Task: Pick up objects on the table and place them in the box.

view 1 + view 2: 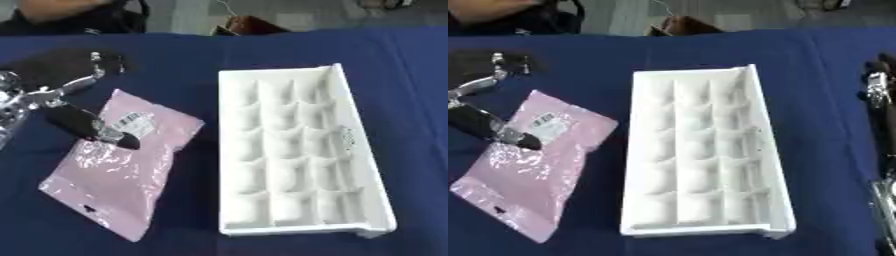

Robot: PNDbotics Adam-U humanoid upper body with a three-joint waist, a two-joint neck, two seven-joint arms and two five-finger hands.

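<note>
pink bag (118, 167) lies flat on the blue worktop (192, 60), on the left side, just beside the white box (293, 150). the bag does not touch the box as far as i can see. the box is a long white tray with lots of small square holes in it.

left hand (92, 125) comes in from the left side. one dark finger is straight and its tip rests on the top part of the bag, near the little white label (133, 121). the hand is open, with nothing curled round the bag yet. right hand (878, 90) shows only at the right edge of the right eye view (just a dark and silver bit), and i cannot tell how it is set.

i think the step now is the reach for the bag, at the very start of the pick up. nothing looks to be in the box yet. next, the left hand needs to pinch the bag at its top edge, lift it, and carry it to the right over the box.

the bag is longer than it is wide. its long way runs from the far top, close to the box, down to the near left. so it lies slanted, while the box runs almost straight from far to near.
</note>
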